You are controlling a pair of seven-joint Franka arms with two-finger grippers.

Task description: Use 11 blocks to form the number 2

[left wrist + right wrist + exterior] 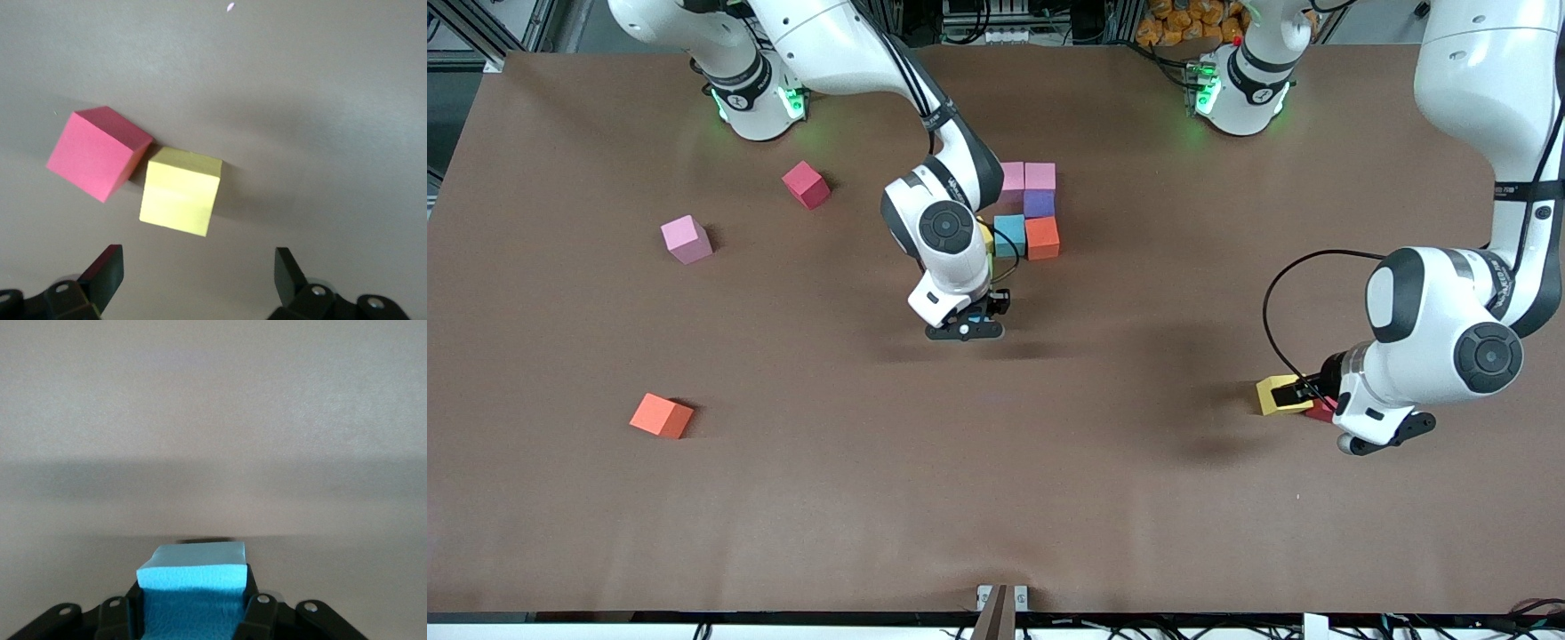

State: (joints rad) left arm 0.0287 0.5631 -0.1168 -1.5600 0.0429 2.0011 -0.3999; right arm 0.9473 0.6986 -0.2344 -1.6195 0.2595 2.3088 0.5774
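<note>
Several blocks form a tight cluster at mid-table: two pink (1011, 176) (1040, 175), a purple (1039, 204), a sky-blue (1009, 235), an orange (1042, 237), and a yellow one (985, 236) mostly hidden by the right arm. My right gripper (971, 325) (193, 613) hangs over bare table by that cluster, shut on a sky-blue block (193, 570) (979, 317). My left gripper (1303, 400) (198, 273) is open at the left arm's end, well above a loose yellow block (1276, 394) (180, 191); the block lies ahead of the fingertips, not between them.
A crimson-red cube (97, 155) (1321, 409) touches the yellow block's corner. Toward the right arm's end lie another red cube (806, 184), a pale pink block (686, 239) and an orange block (661, 415).
</note>
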